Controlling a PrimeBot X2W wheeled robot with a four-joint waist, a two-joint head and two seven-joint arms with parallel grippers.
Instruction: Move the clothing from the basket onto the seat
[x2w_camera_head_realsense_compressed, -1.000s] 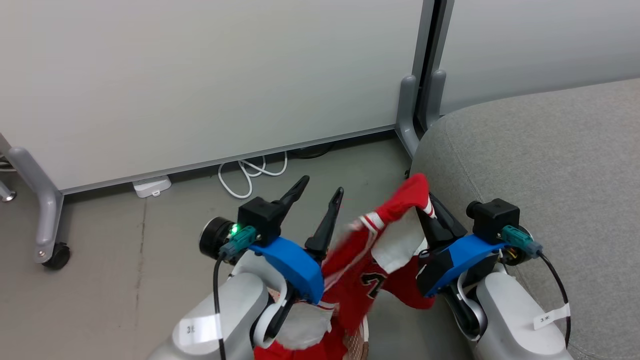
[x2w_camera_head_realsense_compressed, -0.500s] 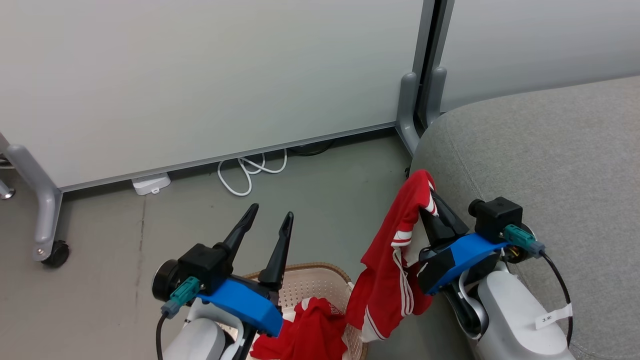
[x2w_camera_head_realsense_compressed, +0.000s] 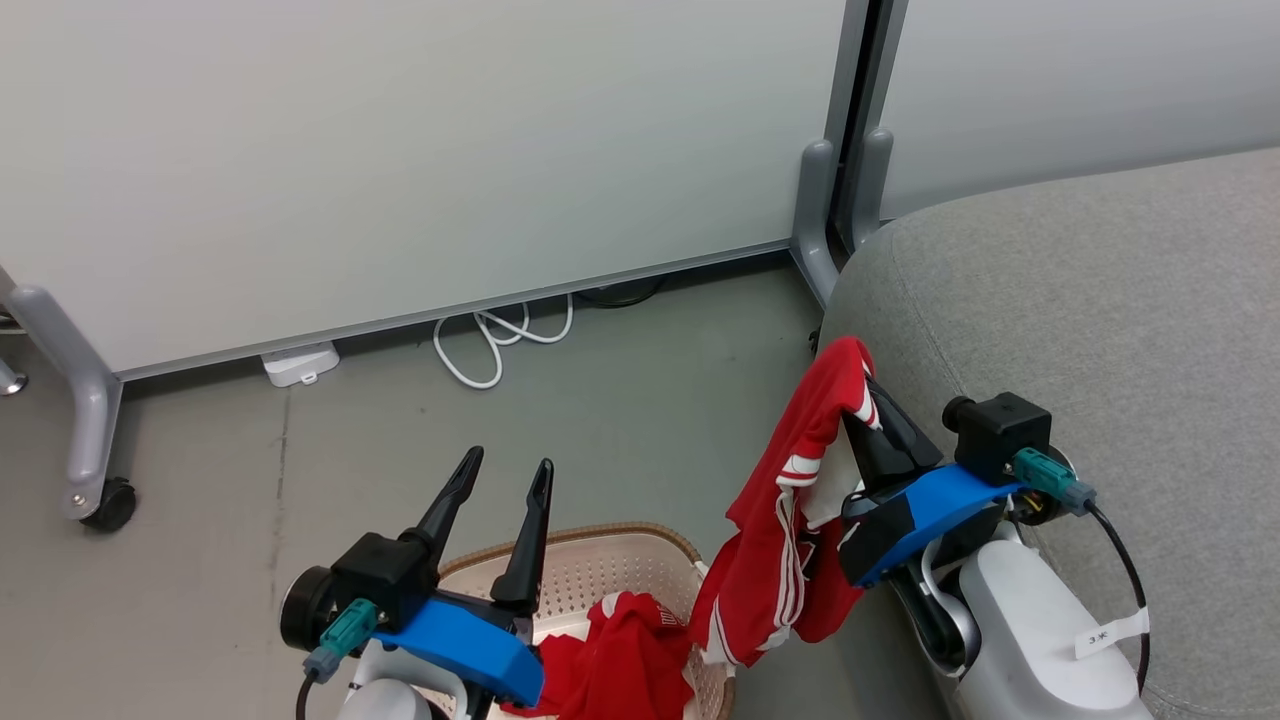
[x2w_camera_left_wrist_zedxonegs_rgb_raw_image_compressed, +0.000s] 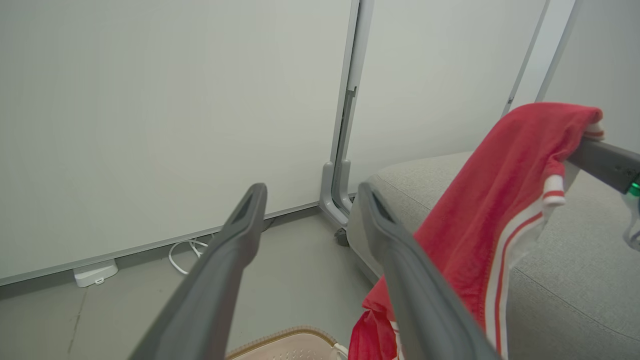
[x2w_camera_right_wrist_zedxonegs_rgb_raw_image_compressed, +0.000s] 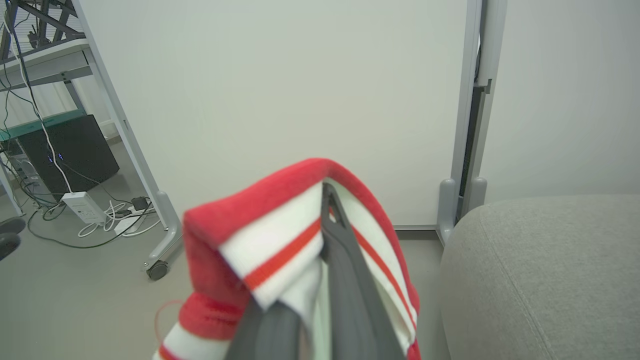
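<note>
Lowered toward the basket (x2w_camera_head_realsense_compressed: 620, 529), left claw (x2w_camera_head_realsense_compressed: 508, 460) stays spread; right claw (x2w_camera_right_wrist_zedxonegs_rgb_raw_image_compressed: 328, 201) seemingly pinches the red garment (x2w_camera_head_realsense_compressed: 790, 520).

Red garment (x2w_camera_head_realsense_compressed: 775, 560) hangs beside seat (x2w_camera_head_realsense_compressed: 1100, 300); second garment (x2w_camera_head_realsense_compressed: 625, 670) in basket (x2w_camera_head_realsense_compressed: 610, 570).

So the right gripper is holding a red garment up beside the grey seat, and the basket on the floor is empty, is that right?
Not quite. The basket is not empty: the head view shows a second red garment lying in it. The rest holds: the right gripper is shut on the lifted red garment, which hangs beside the grey seat.
</note>
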